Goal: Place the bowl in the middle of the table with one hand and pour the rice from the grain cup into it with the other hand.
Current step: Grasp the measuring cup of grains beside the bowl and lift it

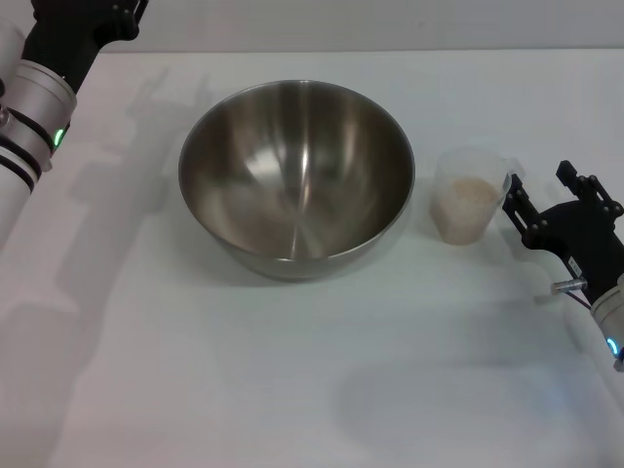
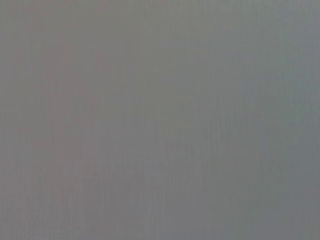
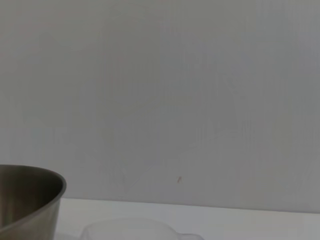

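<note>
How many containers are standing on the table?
2. The bowl stands near the middle of the table; the grain cup, holding rice, stands apart at its right, near the right gripper.

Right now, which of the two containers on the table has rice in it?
The grain cup, the small clear one beside the right gripper. The big steel bowl is empty.

A plain, even grey surface fills the whole view.

One bowl (image 1: pixel 295 175), one grain cup (image 1: pixel 468 207) (holding rice (image 1: pixel 470 190)), one table (image 1: pixel 312 390).
</note>
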Tool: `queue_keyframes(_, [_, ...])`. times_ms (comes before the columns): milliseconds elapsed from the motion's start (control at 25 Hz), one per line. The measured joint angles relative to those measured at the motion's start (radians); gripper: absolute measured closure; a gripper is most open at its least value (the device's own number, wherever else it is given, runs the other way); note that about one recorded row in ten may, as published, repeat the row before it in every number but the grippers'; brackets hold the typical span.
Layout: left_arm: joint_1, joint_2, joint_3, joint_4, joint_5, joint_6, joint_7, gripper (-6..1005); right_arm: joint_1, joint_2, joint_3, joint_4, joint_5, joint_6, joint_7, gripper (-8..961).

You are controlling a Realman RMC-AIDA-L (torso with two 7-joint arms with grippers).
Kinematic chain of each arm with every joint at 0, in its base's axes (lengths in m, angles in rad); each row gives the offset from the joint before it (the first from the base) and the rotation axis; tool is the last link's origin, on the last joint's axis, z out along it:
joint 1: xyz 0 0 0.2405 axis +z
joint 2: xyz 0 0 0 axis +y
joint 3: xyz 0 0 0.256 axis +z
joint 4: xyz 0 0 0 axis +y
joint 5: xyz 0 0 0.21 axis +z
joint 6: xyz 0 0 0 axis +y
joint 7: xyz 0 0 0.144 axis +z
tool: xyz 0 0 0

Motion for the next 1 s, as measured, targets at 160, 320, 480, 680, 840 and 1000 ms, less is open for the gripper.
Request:
queue_keyframes(160, [-0.003, 0.0, -0.006, 0.0, 0.0, 0.0, 0.0, 418, 0.003, 0.0, 0.0, 0.0, 0.0, 0.0, 0.0, 282])
queue_keyframes(320, [-0.004, 0.0, -0.01, 0.0, 0.0, 0.0, 0.0, 419, 0.008, 0.0, 0.0, 0.0, 0.0, 0.0, 0.0, 283])
queue_keyframes(480, [-0.004, 0.0, -0.011, 0.0, 0.0, 0.0, 0.0, 419, 0.013, 0.0, 0.0, -0.002, 0.0, 0.001, 0.001, 284])
queue_keyframes(680, [-0.004, 0.001, -0.011, 0.0, 0.001, 0.001, 0.0, 419, 0.023, 0.0, 0.0, -0.004, -0.001, 0.017, 0.001, 285])
queue_keyframes(840, [-0.004, 0.002, -0.012, 0.0, 0.001, 0.005, 0.0, 419, 0.034, 0.0, -0.006, -0.007, -0.006, 0.04, 0.001, 286])
queue_keyframes(1000, [-0.004, 0.002, -0.018, 0.0, 0.001, 0.016, 0.0, 420, 0.042, -0.002, -0.004, -0.009, -0.007, 0.055, 0.002, 344])
